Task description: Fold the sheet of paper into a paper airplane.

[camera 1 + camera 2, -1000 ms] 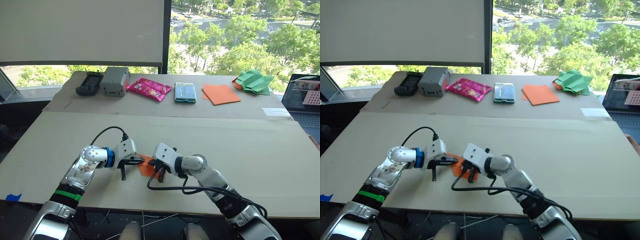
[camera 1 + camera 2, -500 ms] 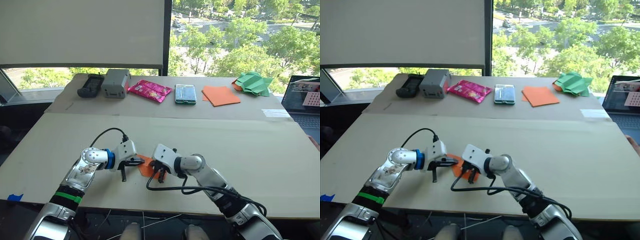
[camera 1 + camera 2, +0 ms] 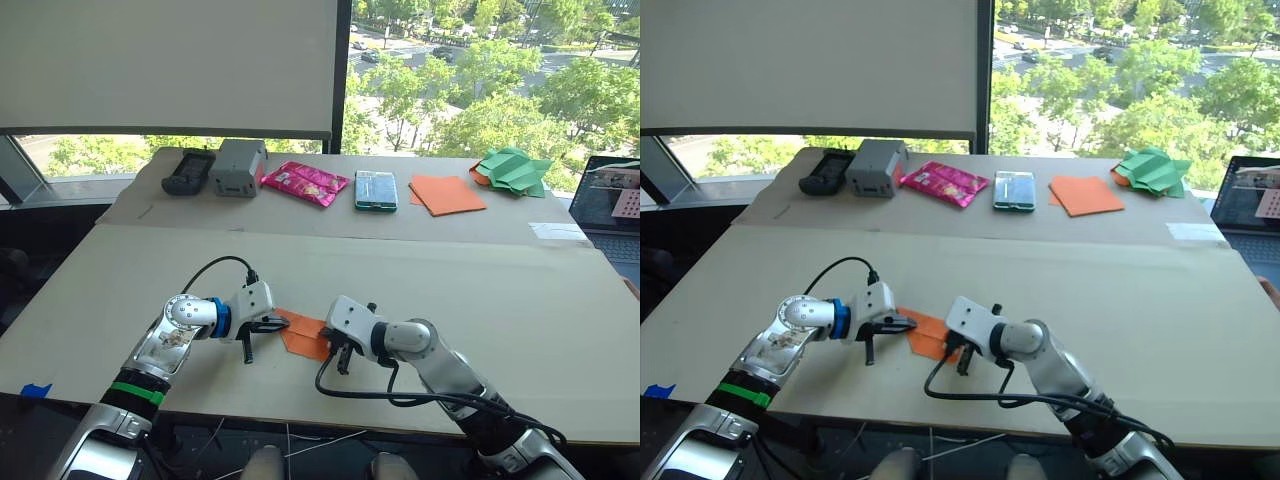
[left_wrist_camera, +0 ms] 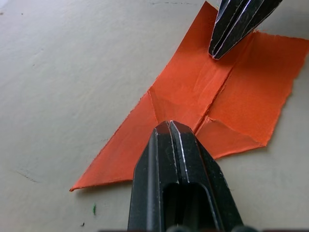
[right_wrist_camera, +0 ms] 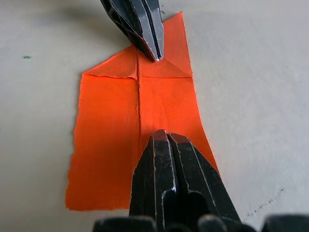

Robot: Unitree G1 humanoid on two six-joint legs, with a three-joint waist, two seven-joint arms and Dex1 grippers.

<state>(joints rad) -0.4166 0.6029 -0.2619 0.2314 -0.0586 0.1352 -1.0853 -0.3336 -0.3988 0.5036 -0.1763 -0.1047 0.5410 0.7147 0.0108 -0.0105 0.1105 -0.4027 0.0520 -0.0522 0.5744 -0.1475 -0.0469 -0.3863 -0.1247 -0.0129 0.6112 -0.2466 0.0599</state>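
The left gripper (image 3: 262,325), fingers pressed together, bears on the nine o'clock end of the creased bright orange sheet of paper (image 3: 303,336), which lies flat near the front of the pale cardboard-covered table (image 3: 500,290). The right gripper (image 3: 340,352), fingers likewise together, presses its three o'clock end along the centre crease.

Two pale tables (image 3: 560,300) stand one behind the other. At twelve o'clock, a lowered white blind (image 3: 165,65) and window (image 3: 480,70) showing sunlit trees.
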